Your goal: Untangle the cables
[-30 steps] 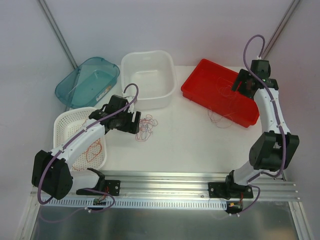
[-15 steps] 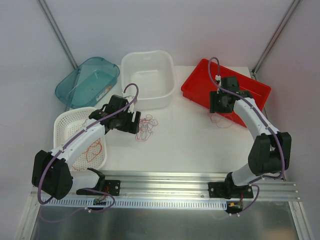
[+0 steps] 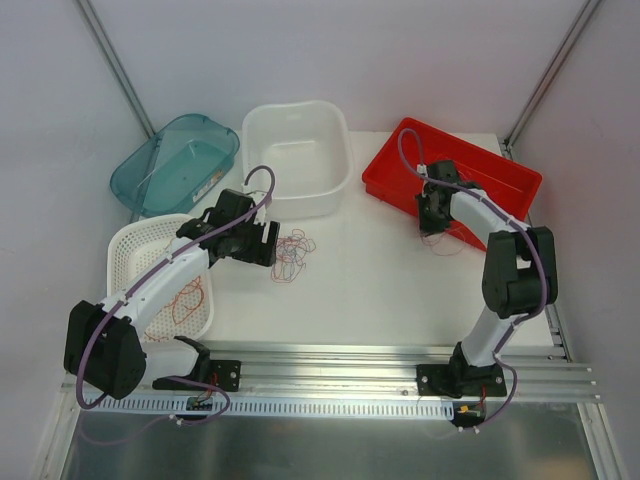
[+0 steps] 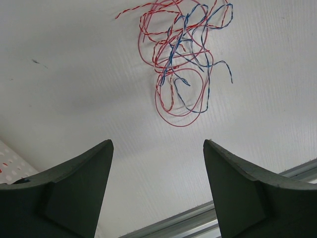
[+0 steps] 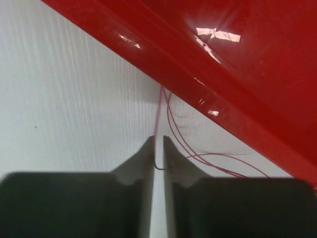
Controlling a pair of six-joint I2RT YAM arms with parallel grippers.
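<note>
The right claw stood nearly shut around a red wire trailing from the red tray, though I couldn't tell if it gripped. The left claw hung wide open and empty by the tangle on the table. Next, that strand probably needed drawing clear.

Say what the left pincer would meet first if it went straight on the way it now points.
Probably the tangle of red and blue wires on the white table, straight ahead of the open left pincer; depth is unclear, so bare table might come first.
</note>
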